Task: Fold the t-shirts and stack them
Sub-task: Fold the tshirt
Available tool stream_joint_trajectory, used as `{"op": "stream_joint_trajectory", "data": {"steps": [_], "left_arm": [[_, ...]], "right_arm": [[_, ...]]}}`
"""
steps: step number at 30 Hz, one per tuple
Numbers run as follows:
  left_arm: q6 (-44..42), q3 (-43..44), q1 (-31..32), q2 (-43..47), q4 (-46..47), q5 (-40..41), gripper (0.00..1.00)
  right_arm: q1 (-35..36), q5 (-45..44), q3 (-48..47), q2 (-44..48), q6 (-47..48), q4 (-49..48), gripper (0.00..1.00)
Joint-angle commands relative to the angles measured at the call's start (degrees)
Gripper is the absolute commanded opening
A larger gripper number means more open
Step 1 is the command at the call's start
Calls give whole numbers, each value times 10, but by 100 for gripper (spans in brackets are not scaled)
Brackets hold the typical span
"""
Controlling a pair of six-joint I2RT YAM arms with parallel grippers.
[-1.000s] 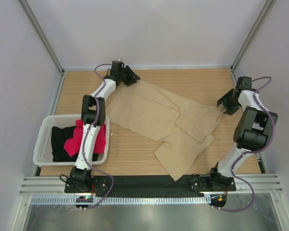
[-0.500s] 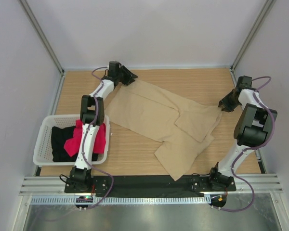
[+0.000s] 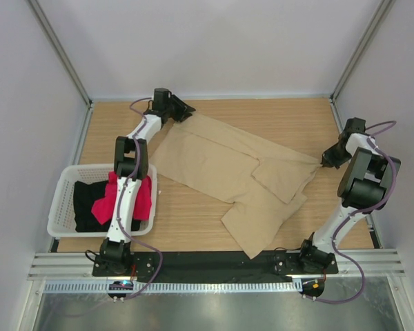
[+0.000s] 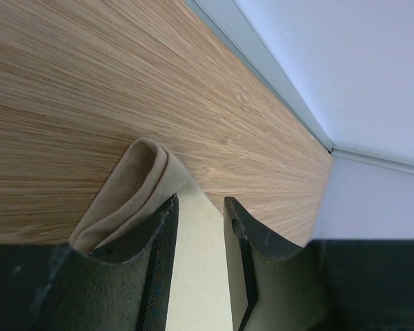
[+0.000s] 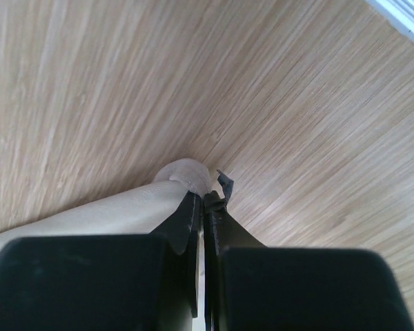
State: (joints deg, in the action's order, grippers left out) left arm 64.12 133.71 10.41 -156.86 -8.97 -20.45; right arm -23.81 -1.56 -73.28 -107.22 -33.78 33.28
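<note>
**Tan shirt being pinched at its right corner**

The tan t-shirt (image 3: 221,162) is lying spread across the middle of the desk (image 3: 283,117). At the frame's right, the right jaws are pressing together, pinching the shirt's rolled edge. At upper left, the left jaws are standing apart at the shirt's far corner, a cloth fold lying against one of them. The red-pink t-shirt (image 3: 105,203) and black t-shirt (image 3: 85,207) are sitting in the white basket (image 3: 54,214) at lower left.
</note>
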Motion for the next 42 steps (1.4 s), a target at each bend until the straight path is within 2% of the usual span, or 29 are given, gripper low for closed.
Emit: {"op": "stream_joint_trajectory", "data": {"steps": [1,4,11,14,21,25,29,31,32,34,35,37,38,39,42], "left_arm": [[-13,0,-14,-37,-17,20,35],[-14,7,-15,-44,-17,12,35],[-29,20,-16,-46,-29,14,35],[-23,21,-19,-49,-23,15,35],[-21,29,-28,-57,-10,15,35],[-22,50,-38,-64,0,11,40],[-23,71,-43,-55,19,3,50],[-33,90,-42,-41,15,-8,57],[-37,90,-43,-32,12,-7,63],[-48,89,-42,0,-4,-8,67],[-61,88,-42,9,-12,-11,70],[-74,80,-43,34,-31,-16,72],[-88,58,-42,61,-37,-20,72],[-94,45,-42,79,-41,-23,73],[-128,-8,-41,143,-62,-27,74]], "right_arm": [[-9,9,6,-25,-14,-23,2],[-9,39,-6,-38,-16,-25,5],[-9,26,-31,-79,5,-19,5],[-8,39,-34,-97,3,-59,5],[6,40,-104,-159,-15,-78,5],[18,39,-170,-196,-23,-77,5],[34,38,-252,-246,-25,-56,8],[43,36,-309,-258,-24,-28,15],[46,30,-330,-270,-21,4,23],[57,18,-395,-275,-9,41,32],[60,-10,-438,-277,4,84,41],[62,-42,-485,-279,14,134,47],[63,-52,-506,-277,26,180,54],[62,-62,-542,-269,33,200,56],[64,-95,-564,-230,54,253,60]]}}
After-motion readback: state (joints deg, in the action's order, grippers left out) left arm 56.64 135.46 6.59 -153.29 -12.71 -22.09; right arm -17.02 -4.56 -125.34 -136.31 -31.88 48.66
